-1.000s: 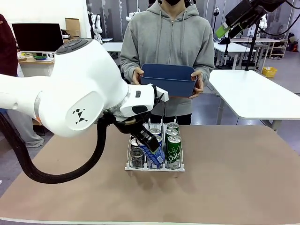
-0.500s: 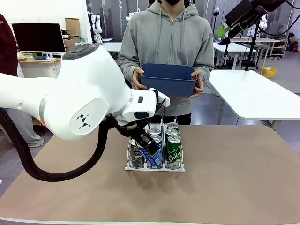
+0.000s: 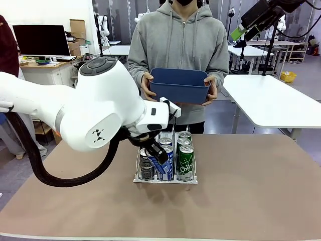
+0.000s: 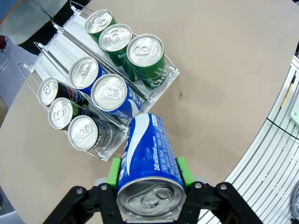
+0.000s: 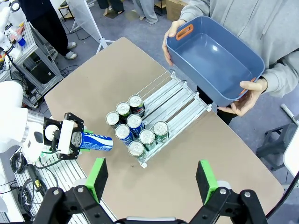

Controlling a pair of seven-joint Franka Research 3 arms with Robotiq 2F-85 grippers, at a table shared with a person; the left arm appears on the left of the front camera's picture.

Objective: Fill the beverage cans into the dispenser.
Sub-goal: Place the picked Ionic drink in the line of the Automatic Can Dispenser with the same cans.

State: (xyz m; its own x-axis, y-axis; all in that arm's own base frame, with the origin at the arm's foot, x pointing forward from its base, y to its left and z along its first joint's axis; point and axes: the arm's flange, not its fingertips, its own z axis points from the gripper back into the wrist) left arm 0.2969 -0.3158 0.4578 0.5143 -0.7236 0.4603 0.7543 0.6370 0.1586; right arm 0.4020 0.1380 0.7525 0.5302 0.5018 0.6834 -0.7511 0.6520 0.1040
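Blue-and-white can, front view: I see my left claw [image 3: 159, 156] clamped on the blue-and-white can [image 3: 163, 165], tilted over the middle lane at the near end of the dispenser [image 3: 165, 178].
Dispenser, front view: it sits mid-tabletop [image 3: 251, 191]; green cans [image 3: 185, 159] fill the right lane, a dark can [image 3: 146, 165] stands in the left lane.
Person, front view: at 12 o'clock beyond the dispenser, holding a blue bin [image 3: 180, 85] in both hands.
Left wrist view: green pads [image 4: 113, 170] grip the blue-and-white can [image 4: 148, 163] on both sides, its silver top facing me; the dispenser [image 4: 170, 74] lies toward 11 o'clock with three green cans [image 4: 145, 53], two blue ones [image 4: 112, 93] and three dark ones [image 4: 84, 133].
Right wrist view: my right claw [image 5: 152, 179] hangs spread wide and empty, high above the tabletop [image 5: 196, 158]; dispenser [image 5: 180, 105] near centre, blue bin [image 5: 212, 58] at 1 o'clock, left claw [image 5: 65, 138] with its can [image 5: 93, 141] at 9 o'clock.
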